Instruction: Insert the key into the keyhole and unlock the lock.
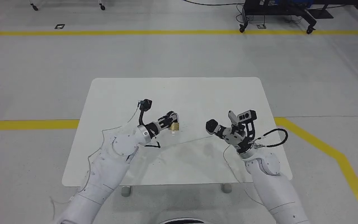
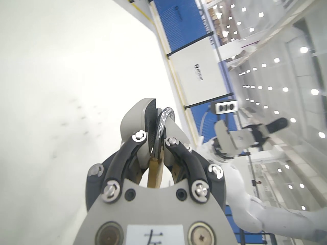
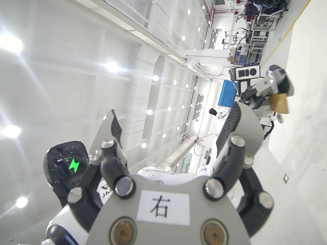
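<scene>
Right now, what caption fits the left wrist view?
Left claw shut on a brass padlock, held over the white table.

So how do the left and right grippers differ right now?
The left gripper is shut on the lock, with the shackle between its fingers; the right gripper is open. The left gripper carries a load, while the right gripper's fingers have nothing between them. Both are over the table, pointed toward each other.
</scene>
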Available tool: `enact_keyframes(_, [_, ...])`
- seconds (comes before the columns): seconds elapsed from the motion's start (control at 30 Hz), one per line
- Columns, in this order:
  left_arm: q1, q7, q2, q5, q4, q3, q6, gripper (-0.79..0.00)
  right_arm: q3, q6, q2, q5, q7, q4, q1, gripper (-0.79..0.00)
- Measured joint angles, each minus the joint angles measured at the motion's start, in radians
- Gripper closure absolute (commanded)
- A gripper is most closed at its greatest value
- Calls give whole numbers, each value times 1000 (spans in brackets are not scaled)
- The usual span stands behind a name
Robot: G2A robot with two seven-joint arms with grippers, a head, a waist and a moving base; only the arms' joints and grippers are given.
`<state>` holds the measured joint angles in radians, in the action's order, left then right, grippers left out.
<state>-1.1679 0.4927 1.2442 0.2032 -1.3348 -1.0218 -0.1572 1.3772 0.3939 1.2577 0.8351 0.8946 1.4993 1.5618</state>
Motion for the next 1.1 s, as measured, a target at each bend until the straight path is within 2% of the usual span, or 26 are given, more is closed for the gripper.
enact_keyframes(0.07, [20, -34, 6, 83, 23, 31, 41, -299, 0, -1, 0, 11, 0, 0, 0, -785])
enact_keyframes(0.1, [32, -52, 11, 121, 39, 50, 63, -357, 0, 0, 0, 11, 0, 0, 0, -785])
enact_keyframes(0.17, [46, -66, 18, 148, 60, 71, 83, -403, 0, 0, 0, 9, 0, 0, 0, -785])
enact_keyframes(0.27, [60, -70, 26, 140, 83, 84, 92, -785, 0, 0, 0, 9, 0, 0, 0, -785])
enact_keyframes(0.43, [61, -97, 30, 128, 93, 73, 86, -785, 0, 0, 0, 9, 0, 0, 0, -785])
enact_keyframes(0.57, [44, -171, 31, 105, 67, 47, 56, -785, 0, 0, 0, 9, 0, 0, 0, -785])
enact_keyframes(0.63, [25, -209, 34, 31, 34, 16, 6, -785, 0, 0, 0, 9, 0, 0, 0, -785])
enact_keyframes(0.73, [1, -205, 32, -148, 1, -49, -69, -785, 0, 0, 0, 9, 0, 0, 0, -785])
enact_keyframes(0.83, [-12, -234, 17, -210, -7, -111, -80, -785, 2, 3, 0, 5, -5, 0, 0, -785])
enact_keyframes(0.9, [-34, -286, 8, -149, -31, -124, -68, -785, 16, 28, -1, -33, -46, 2, -5, -785])
enact_keyframes(1.0, [-79, -353, 0, 67, -86, -155, -70, -785, 70, 129, -6, -158, -154, 14, -6, -785])
enact_keyframes(1.1, [-88, -401, -5, 233, -103, -166, -63, -785, 119, 193, -10, -208, -207, 49, 13, -785])
